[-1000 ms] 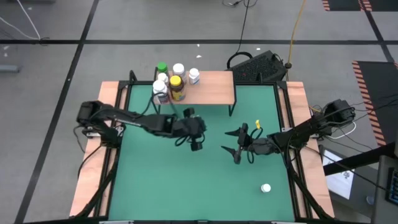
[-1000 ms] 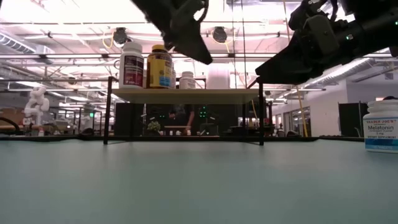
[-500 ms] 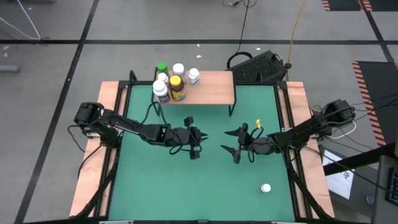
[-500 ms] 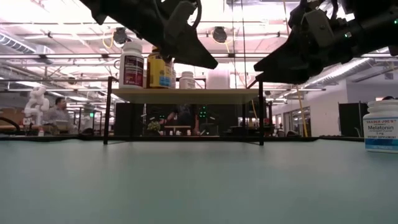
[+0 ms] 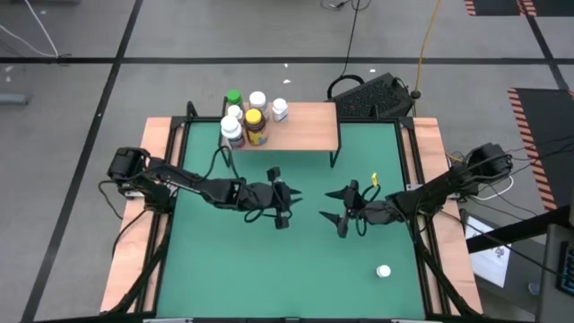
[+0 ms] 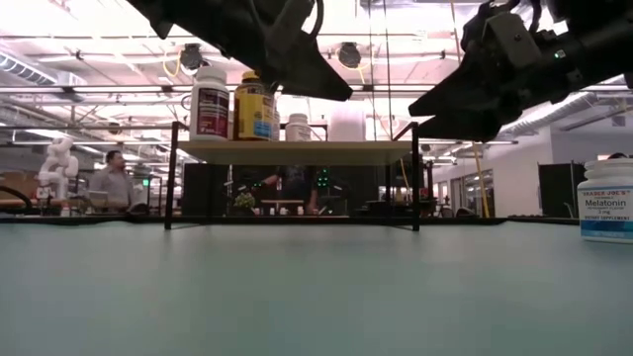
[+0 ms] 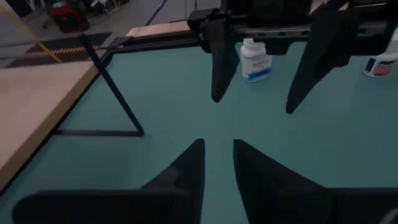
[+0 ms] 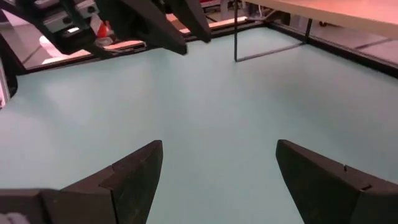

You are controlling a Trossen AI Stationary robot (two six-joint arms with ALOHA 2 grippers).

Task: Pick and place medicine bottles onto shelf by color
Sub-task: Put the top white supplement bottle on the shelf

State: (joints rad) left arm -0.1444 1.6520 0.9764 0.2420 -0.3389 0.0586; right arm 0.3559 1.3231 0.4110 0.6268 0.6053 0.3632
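Note:
The shelf [image 5: 300, 126] stands at the table's far edge on black legs. Several bottles crowd its left end: a green-capped one [image 5: 234, 97], an amber one with a yellow cap [image 5: 255, 126] and white ones [image 5: 231, 131]. One white bottle [image 5: 384, 270] stands on the mat near the right near corner and shows at the low view's right edge [image 6: 605, 203]. My left gripper [image 5: 293, 196] hovers mid-table, tilted somewhat down, pointing right, its fingers [image 7: 217, 144] a narrow gap apart. My right gripper [image 5: 327, 204] faces it from the right, wide open [image 8: 217, 146]. Both hold nothing.
Green mat lies bare between and below the grippers. The shelf's right half [image 5: 314, 121] carries nothing. Wood strips [image 5: 134, 242] flank the mat. In the left wrist view a white, blue-labelled bottle [image 7: 255, 59] stands beyond the right gripper. A person [image 6: 114, 183] sits in the room behind.
My left arm has stretched out a little over the mat. Its gripper has tipped a little closer to level, pointing right. The right arm and the bottles have kept still.

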